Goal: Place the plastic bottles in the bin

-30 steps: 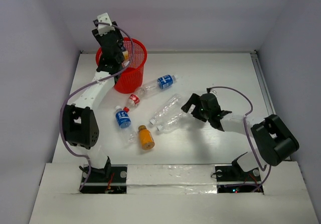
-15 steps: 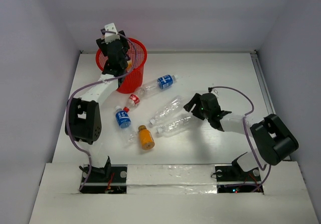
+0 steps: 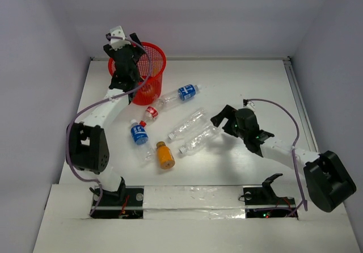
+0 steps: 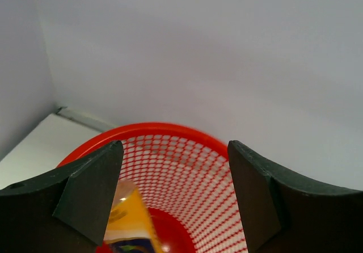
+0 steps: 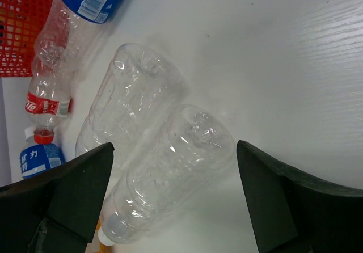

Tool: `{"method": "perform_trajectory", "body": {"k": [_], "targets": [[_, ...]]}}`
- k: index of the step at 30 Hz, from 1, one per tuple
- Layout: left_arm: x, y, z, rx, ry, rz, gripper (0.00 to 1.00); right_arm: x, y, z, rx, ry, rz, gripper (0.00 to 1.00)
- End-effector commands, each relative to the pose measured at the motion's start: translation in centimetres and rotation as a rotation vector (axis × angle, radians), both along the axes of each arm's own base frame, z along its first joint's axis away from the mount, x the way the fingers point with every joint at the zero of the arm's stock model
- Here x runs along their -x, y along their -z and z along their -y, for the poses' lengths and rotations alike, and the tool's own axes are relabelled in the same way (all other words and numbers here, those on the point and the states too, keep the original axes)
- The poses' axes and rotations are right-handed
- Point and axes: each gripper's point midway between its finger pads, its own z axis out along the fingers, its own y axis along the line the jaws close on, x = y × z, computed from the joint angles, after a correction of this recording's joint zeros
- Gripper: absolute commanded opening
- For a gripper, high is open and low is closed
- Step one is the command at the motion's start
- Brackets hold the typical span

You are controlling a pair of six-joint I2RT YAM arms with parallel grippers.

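orange bottle | in bin below left gripper | jaws apart

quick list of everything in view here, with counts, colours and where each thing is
bin: one, red mesh, far left of the table
orange bottle: one, orange with a yellow label, inside the bin
stubby orange bottle: one, orange, on the table, near side
blue-labelled bottles: two, clear, one right of the bin, one nearer the arms
red-labelled bottle: one, clear with a red cap, between the blue-labelled two
plain bottles: two, clear, side by side mid-table
table: one, white
left gripper: one, black, open above the bin
right gripper: one, black, open at the plain bottles
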Motion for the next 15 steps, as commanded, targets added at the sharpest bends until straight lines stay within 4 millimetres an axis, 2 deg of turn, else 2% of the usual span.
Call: {"method": "perform_trajectory", "body": {"k": [1,3,4,6,8,9,10,12,13,15], "targets": [[2.9,-6.3,1.0,0.117,0.104,0.163,0.71,0.3,-1.7,0.8,0.061,-0.012,0.048,0.95],[4.2,-7.8,1.7,0.153,0.137,0.192,0.7,0.3,-3.0,1.6,0.102,-0.002,0.076,0.94],[4.7,-8.1,3.0,0.159,0.176,0.19,0.69,0.0,-4.3,1.1,0.103,-0.01,0.101,0.93],[6.3,-9.5,4.0,0.174,0.216,0.218,0.66,-0.5,-5.5,1.2,0.123,-0.008,0.12,0.92],[7.7,-10.9,5.1,0.183,0.252,0.231,0.64,-0.6,-6.4,-0.4,0.135,-0.054,0.125,0.92],[8.0,-11.4,5.2,0.194,0.259,0.23,0.63,-0.6,-6.4,-1.0,0.136,-0.07,0.125,0.91],[9.0,-12.0,5.8,0.203,0.288,0.224,0.63,-0.4,-5.7,-2.2,0.144,-0.099,0.104,0.9],[10.3,-12.6,7.0,0.215,0.337,0.224,0.62,-0.6,-6.0,-3.6,0.141,-0.12,0.104,0.9],[11.2,-12.6,6.9,0.217,0.349,0.202,0.62,-0.1,-4.3,-4.4,0.172,-0.146,0.053,0.88],[12.7,-12.1,7.6,0.234,0.38,0.173,0.62,-0.5,-4.5,-5.3,0.185,-0.149,0.046,0.87]]}}
